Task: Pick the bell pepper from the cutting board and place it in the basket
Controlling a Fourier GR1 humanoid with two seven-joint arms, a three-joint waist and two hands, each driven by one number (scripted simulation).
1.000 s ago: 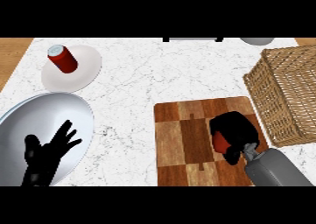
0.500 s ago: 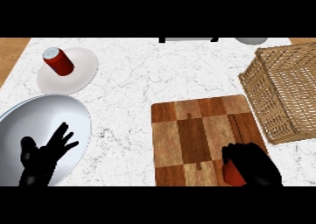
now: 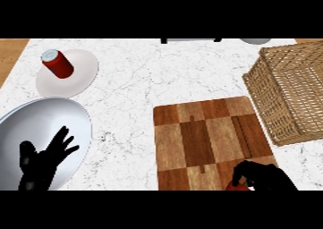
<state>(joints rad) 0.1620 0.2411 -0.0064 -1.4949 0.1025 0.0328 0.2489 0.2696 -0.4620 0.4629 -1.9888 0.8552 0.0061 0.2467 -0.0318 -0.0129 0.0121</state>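
Moved: right black hand (image 3: 264, 176) sits nearer the near edge than half a second ago, at the near right corner of the board, its grey forearm gone from view.
Right hand grip: fingers curled over the red bell pepper (image 3: 238, 186), grasping it; only a small red sliver shows under the hand.
Bell pepper place: at the near edge of the brown checked wooden cutting board (image 3: 206, 136), well apart from the basket; whether it touches the board I cannot tell.
Cutting board: lies as before, on the white marbled counter (image 3: 137, 85).
Basket: square woven wicker basket (image 3: 295, 89), right of the board and farther back.
Left black hand (image 3: 43, 161): resting open, fingers spread upward, at the near left, over the large oval silver plate (image 3: 31, 125), much as earlier.
Far left: red cylindrical can (image 3: 57, 63) standing on a small round white plate (image 3: 81, 74).
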